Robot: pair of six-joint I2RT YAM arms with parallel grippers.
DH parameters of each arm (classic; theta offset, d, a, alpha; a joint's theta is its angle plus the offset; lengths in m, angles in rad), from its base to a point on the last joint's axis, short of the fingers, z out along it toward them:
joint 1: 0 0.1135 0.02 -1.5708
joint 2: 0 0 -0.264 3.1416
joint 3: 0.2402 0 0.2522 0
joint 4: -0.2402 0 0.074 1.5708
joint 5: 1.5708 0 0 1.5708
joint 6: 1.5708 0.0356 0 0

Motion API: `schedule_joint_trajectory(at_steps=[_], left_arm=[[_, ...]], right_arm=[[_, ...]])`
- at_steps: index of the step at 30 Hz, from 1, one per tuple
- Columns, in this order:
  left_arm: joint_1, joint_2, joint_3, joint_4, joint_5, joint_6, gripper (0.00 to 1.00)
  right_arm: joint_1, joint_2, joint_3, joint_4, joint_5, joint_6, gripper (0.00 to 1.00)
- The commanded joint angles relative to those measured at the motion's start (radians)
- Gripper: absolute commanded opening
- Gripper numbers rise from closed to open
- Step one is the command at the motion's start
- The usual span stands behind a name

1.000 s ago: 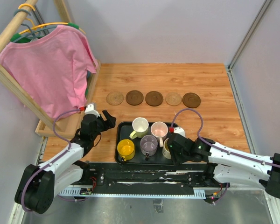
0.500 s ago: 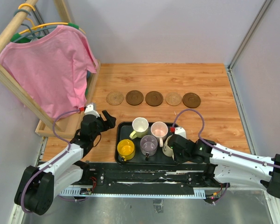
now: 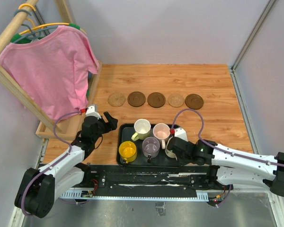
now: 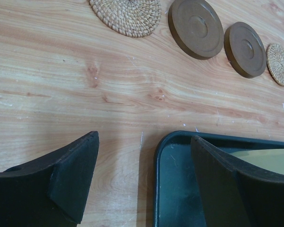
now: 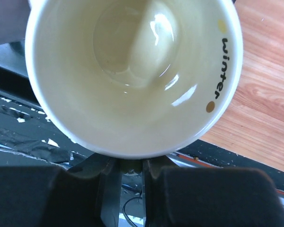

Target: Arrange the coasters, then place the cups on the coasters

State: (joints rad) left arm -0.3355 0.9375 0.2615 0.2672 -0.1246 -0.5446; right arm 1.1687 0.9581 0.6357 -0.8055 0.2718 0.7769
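Note:
Five coasters lie in a row across the table: cork (image 3: 116, 99), brown (image 3: 136, 99), brown (image 3: 156, 99), cork (image 3: 175, 100), brown (image 3: 194, 101). On the black tray (image 3: 121, 139) stand a cream-white cup (image 3: 142, 126), a pink cup (image 3: 161, 131), a purple cup (image 3: 150, 147) and a bright yellow cup (image 3: 128, 150). My right gripper (image 3: 173, 149) is shut on the pale yellow-cream cup (image 5: 132, 71) at the tray's near right corner, its jaws pinching the handle side under the rim. My left gripper (image 4: 144, 182) stands open over the bare table just left of the tray's far left corner (image 4: 162, 156), with nothing in it.
A wooden rack with a pink shirt (image 3: 52, 66) stands at the left, its base beside my left arm. Grey walls close the back and right. In the left wrist view the nearest coasters are a cork one (image 4: 125, 14) and a brown one (image 4: 195, 27).
My right gripper has closed on the pale yellow-cream cup, and that arm has shifted slightly. The left arm and the other cups have not moved.

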Motion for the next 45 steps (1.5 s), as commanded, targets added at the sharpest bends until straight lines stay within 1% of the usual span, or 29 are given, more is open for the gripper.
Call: schedule_joint_trajectory(at_steps=[1, 7, 12, 16, 20, 22, 25, 27, 29, 32, 36, 39, 45], left_arm=[[-0.004, -0.012, -0.010, 0.025, -0.003, 0.000, 0.82], [-0.004, -0.008, -0.013, 0.034, -0.003, -0.001, 0.82], [-0.005, -0.003, -0.015, 0.039, 0.011, -0.001, 0.82], [-0.005, -0.006, -0.015, 0.041, 0.017, 0.000, 0.82], [-0.005, -0.012, -0.016, 0.049, 0.027, -0.002, 0.82], [-0.004, -0.010, -0.016, 0.060, 0.032, -0.002, 0.82], [-0.005, 0.002, -0.011, 0.075, 0.038, 0.003, 0.82], [-0.005, 0.016, -0.005, 0.079, 0.041, 0.009, 0.82], [-0.004, 0.029, 0.004, 0.082, 0.042, 0.011, 0.82], [-0.004, 0.039, 0.013, 0.088, 0.036, 0.015, 0.82], [-0.004, 0.034, 0.025, 0.084, 0.022, 0.025, 0.82], [-0.004, 0.028, 0.031, 0.080, 0.009, 0.033, 0.82], [-0.004, 0.028, 0.029, 0.085, -0.005, 0.034, 0.82]], right_arm=[[0.047, 0.002, 0.112, -0.056, 0.112, -0.012, 0.01], [0.066, -0.013, 0.187, -0.145, 0.166, 0.010, 0.01], [0.066, -0.015, 0.259, -0.288, 0.322, 0.075, 0.01], [0.057, -0.040, 0.283, -0.330, 0.447, 0.096, 0.01], [-0.040, -0.054, 0.318, -0.327, 0.494, 0.037, 0.01], [-0.115, -0.063, 0.319, -0.277, 0.496, -0.052, 0.01], [-0.281, -0.071, 0.304, -0.141, 0.429, -0.232, 0.01], [-0.411, -0.062, 0.296, -0.044, 0.334, -0.346, 0.01], [-0.529, -0.026, 0.293, 0.057, 0.261, -0.451, 0.01], [-0.650, 0.054, 0.318, 0.149, 0.205, -0.542, 0.01], [-0.800, 0.154, 0.349, 0.268, 0.090, -0.614, 0.01], [-0.906, 0.215, 0.362, 0.348, -0.016, -0.635, 0.01], [-1.051, 0.317, 0.347, 0.508, -0.195, -0.645, 0.01]])
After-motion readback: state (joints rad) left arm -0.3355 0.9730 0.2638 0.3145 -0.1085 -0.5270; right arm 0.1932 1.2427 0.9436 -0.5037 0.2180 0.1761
